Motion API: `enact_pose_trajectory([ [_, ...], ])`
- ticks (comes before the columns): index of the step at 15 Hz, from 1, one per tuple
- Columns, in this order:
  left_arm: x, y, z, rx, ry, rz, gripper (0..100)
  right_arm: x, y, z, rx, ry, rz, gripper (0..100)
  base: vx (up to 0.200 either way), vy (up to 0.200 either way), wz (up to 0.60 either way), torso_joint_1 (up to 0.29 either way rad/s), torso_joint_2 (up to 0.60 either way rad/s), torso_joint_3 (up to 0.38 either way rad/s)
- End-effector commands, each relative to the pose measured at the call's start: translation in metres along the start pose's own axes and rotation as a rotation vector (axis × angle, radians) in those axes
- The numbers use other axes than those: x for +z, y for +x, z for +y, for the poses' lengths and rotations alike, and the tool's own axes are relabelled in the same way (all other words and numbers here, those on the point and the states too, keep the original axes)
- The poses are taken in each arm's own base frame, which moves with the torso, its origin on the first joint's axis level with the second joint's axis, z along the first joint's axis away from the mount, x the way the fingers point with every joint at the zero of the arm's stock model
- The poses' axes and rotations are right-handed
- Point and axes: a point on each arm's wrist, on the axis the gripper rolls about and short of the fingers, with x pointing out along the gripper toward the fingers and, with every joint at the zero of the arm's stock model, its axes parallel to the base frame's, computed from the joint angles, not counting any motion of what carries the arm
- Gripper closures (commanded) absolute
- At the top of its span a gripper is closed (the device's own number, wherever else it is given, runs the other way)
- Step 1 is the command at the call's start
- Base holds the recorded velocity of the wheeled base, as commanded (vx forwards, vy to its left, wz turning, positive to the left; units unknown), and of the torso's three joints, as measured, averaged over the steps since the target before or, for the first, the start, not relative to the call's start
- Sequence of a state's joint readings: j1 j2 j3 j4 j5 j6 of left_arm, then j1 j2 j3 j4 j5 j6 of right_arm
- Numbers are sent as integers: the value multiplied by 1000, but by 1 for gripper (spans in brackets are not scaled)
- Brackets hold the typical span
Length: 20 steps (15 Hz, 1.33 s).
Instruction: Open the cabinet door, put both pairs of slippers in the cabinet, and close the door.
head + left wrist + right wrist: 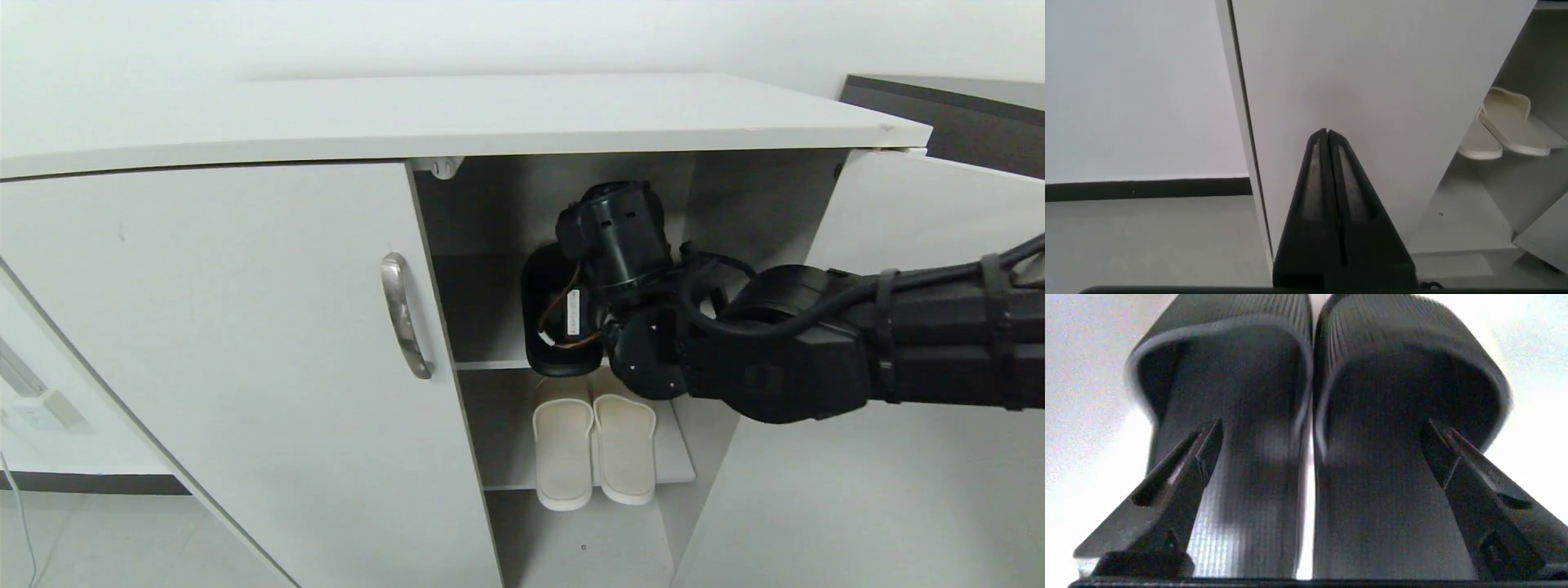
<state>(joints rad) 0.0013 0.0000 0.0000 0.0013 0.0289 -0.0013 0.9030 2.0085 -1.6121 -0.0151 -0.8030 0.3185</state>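
Slipper pair [539, 310] apparently on upper shelf [487, 357]; second pair [594, 445] on lower shelf [678, 467].

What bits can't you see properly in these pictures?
Head view: the black slippers are mostly hidden behind the right arm.
Head view: the far ends of the white slippers are covered by that arm.
Right wrist view: the right gripper has open fingers on either side of the black slippers, but it is unclear whether they touch.
Head view: the bottom compartment of the cabinet is cut off by the lower edge.
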Motion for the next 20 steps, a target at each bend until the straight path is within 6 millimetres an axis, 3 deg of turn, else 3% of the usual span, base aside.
enact_pose_trajectory([
  [1, 0, 0, 0, 0, 0, 0, 100, 2, -40, -16, 58, 14, -22, 0, 0, 0, 0, 0, 0, 0],
  [6, 0, 0, 0, 0, 0, 0, 100, -23, -73, -42, 185, 13, -22, 0, 0, 0, 0, 0, 0, 0],
  [7, 0, 0, 0, 2, -2, 0, 100, -27, -76, -45, 203, 7, -31, 100, 0, 0, 0, 0, 0, 0],
  [11, 0, 0, 0, -1, 1, 0, 100, -39, -87, -50, 294, -5, -51, 100, 0, 0, 0, 0, 0, 0],
  [20, 0, 0, 0, -3, 1, 0, 100, -39, -92, -48, 325, -6, -57, 100, 0, 0, 0, 0, 0, 0],
])
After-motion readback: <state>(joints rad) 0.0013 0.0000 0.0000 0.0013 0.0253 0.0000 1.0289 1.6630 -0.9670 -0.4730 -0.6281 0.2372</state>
